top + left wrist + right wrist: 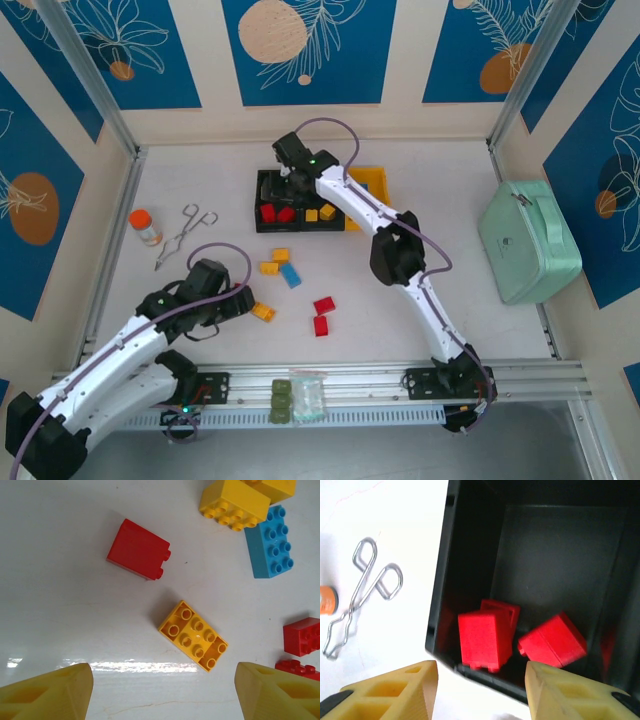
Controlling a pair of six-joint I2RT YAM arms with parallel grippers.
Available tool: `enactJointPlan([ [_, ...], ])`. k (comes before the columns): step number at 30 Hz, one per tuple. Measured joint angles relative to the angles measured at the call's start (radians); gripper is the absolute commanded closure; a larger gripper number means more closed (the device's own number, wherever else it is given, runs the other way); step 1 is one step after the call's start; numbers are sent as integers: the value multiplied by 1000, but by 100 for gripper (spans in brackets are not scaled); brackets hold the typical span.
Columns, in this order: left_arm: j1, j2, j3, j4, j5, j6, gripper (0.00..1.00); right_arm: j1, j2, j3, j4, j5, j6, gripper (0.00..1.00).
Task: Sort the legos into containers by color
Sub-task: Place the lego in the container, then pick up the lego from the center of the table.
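The right tool (481,680) hangs spread and empty above the left black container (470,555) at the far middle of the table (200,180), red legos (485,637) lying inside, while the left tool (164,680), likewise spread, hovers over a loose yellow lego (193,642) nearer the front.

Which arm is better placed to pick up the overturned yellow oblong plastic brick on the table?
Left. The left tool, open, hovers just above the overturned yellow oblong plastic brick. The right tool is far off, over the black plastic bin holding red bricks.
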Motion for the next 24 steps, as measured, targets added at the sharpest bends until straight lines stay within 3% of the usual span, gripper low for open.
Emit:
enactJointPlan([
  [12,33,189,47,34,-32,85,24,12,-622,-771,266,-45,-50,47],
  [24,75,489,182,81,-19,251,19,20,-995,-1297,356,-100,-55,46],
])
